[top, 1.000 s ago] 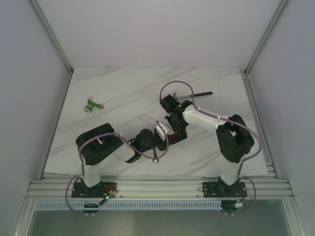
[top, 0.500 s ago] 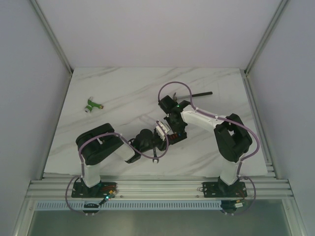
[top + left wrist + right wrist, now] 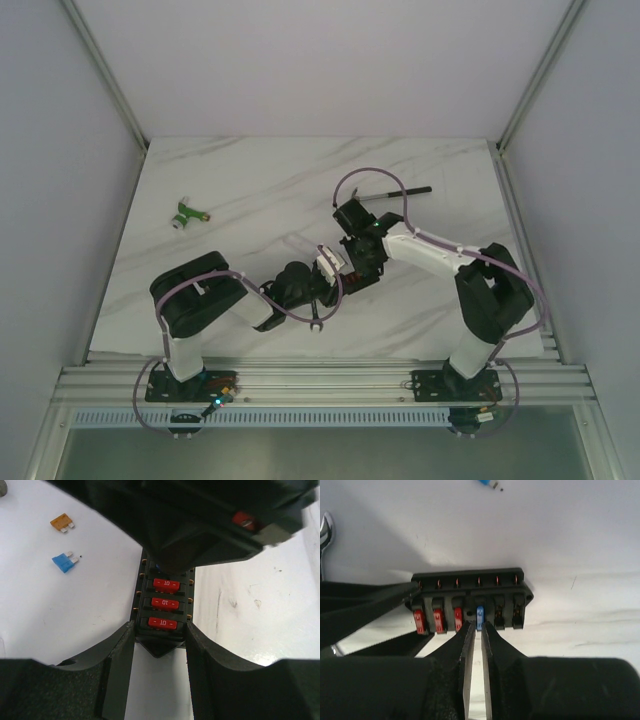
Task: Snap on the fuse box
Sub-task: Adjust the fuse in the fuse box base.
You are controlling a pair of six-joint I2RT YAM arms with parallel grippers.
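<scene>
The fuse box point(image 3: 347, 273) is a small black box with three red fuses, lying mid-table. My left gripper point(image 3: 160, 635) is shut on its near end point(image 3: 165, 602), one finger on each side. In the right wrist view the box point(image 3: 470, 587) shows three red fuses, one blue fuse point(image 3: 479, 616) and two empty slots. My right gripper point(image 3: 479, 625) is nearly closed, its tips slightly apart and just clear of the blue fuse in its slot. The clear cover point(image 3: 298, 243) lies just left of the box.
A loose orange fuse point(image 3: 62, 522) and a loose blue fuse point(image 3: 64, 562) lie left of the box. A wrench point(image 3: 315, 316) lies near the left arm. A green-and-white connector point(image 3: 186, 214) is far left. A black rod-like tool point(image 3: 402, 191) lies behind.
The right arm's wrist and elbow have shifted a little to the right over the fuse box. The left gripper and the box have not moved.
</scene>
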